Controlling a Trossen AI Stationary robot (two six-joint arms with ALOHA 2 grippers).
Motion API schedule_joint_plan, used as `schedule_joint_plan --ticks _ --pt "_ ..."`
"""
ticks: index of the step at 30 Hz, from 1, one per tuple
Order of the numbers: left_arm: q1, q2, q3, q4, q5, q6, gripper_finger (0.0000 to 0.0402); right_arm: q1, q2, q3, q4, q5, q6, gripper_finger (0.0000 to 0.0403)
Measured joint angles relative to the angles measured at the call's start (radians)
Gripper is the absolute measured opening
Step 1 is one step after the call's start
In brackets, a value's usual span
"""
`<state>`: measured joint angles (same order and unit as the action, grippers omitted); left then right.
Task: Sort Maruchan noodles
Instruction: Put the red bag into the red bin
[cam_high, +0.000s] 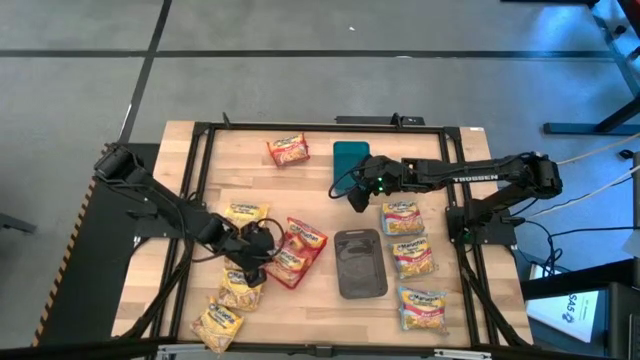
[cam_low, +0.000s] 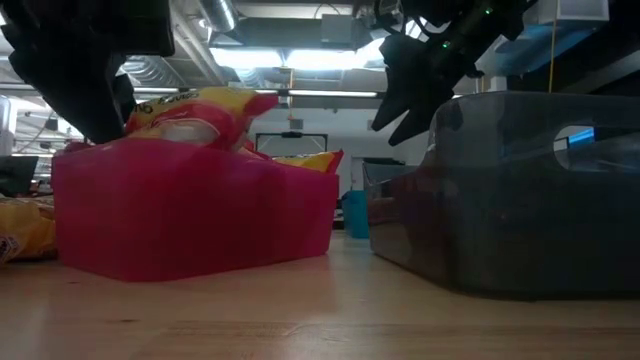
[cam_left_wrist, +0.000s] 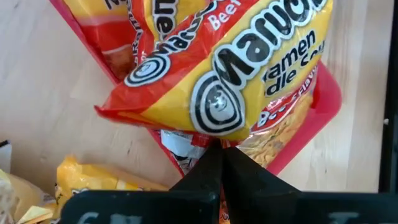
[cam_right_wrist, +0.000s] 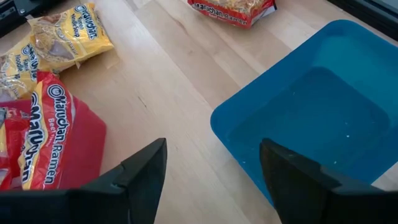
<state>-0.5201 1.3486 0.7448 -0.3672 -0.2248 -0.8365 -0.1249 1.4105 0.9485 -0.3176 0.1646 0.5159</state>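
Left gripper (cam_left_wrist: 221, 163) pinched closed beside the red packet (cam_left_wrist: 217, 74) — right gripper (cam_right_wrist: 211, 171) partly open, packet edges cropped.

Wooden table (cam_high: 315, 190) w/ black frame, carrying 3 trays and loose ramen pkts

Teal tray (cam_high: 350, 158) is sitting upper centre, grey tray (cam_high: 360, 263) lower centre, pink tray (cam_high: 300, 255) just left of the grey w/ red pkts in it. One red pkt (cam_high: 288, 150) is lying upper left of the teal tray. Three blue-and-pink pkts (cam_high: 410, 255) are lining up down the right side. Yellow pkts (cam_high: 243, 213) are lying lower left, some near the bottom edge.
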Motion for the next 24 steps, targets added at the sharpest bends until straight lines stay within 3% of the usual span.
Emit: schedule_joint_plan --ticks 13,24 --pt "0.01 -0.019 -0.002 0.071 -0.021 0.013 0.0002 0.0 0.0 0.0 0.0 0.0 -0.023 0.0253" --pt "0.014 -0.022 -0.002 0.068 -0.016 0.032 0.0072 0.0 0.0 0.0 0.0 0.0 -0.023 0.0253"
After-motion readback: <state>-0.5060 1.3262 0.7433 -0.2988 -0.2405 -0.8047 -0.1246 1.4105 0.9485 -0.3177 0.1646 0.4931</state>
